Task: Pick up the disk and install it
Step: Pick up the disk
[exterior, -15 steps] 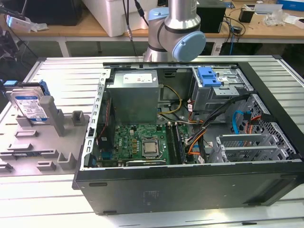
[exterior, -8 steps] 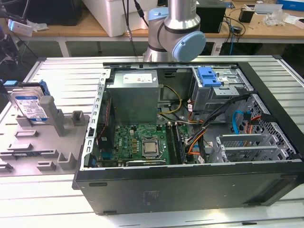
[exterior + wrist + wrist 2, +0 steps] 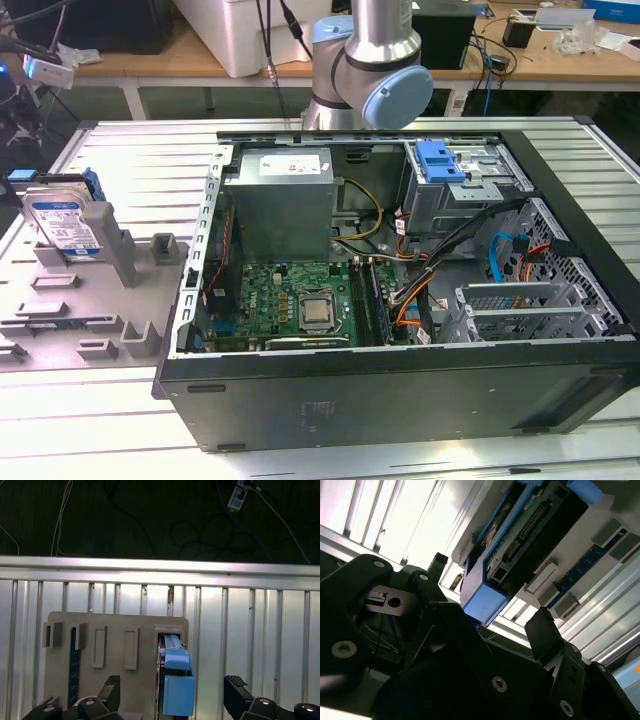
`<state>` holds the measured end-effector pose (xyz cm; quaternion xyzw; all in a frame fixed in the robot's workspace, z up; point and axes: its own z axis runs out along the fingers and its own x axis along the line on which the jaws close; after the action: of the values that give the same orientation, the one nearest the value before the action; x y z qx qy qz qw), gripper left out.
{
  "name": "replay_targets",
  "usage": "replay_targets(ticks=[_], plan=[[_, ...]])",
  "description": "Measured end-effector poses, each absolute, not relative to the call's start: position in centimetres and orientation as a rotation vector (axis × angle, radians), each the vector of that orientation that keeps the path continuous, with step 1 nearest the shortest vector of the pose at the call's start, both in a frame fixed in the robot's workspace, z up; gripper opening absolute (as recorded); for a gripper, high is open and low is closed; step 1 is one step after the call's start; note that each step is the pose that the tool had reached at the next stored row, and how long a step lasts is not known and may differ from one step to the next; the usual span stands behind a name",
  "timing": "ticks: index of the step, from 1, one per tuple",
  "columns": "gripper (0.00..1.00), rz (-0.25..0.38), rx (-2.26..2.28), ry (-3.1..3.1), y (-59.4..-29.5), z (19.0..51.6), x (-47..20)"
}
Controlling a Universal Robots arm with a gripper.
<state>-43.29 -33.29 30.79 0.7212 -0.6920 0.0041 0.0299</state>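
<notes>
The disk (image 3: 62,222) stands on edge in a slot of the grey fixture plate (image 3: 90,310) at the exterior view's left, its blue-and-white label facing out and a blue rail around it. In the first wrist view its blue carrier edge (image 3: 177,690) rises between my two black fingers (image 3: 112,690). My gripper (image 3: 173,687) is open and straddles the disk with a gap on each side. In the second wrist view the disk (image 3: 520,535) and its blue corner also lie between the spread fingertips (image 3: 541,627) of the gripper (image 3: 489,592).
An open computer case (image 3: 590,345) lies to the exterior view's right of the fixture, with a grey power supply box (image 3: 280,200), a motherboard (image 3: 300,300), cables and a blue bracket (image 3: 440,160) on its drive cage. The arm's elbow (image 3: 370,60) rises behind it. Ribbed metal tabletop (image 3: 150,150) surrounds all.
</notes>
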Motion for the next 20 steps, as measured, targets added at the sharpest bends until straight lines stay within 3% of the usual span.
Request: replay_targets(ticks=[20], plan=[[0.9, 0.022, 2.25, -2.103, -33.3, 28.8, -43.6]])
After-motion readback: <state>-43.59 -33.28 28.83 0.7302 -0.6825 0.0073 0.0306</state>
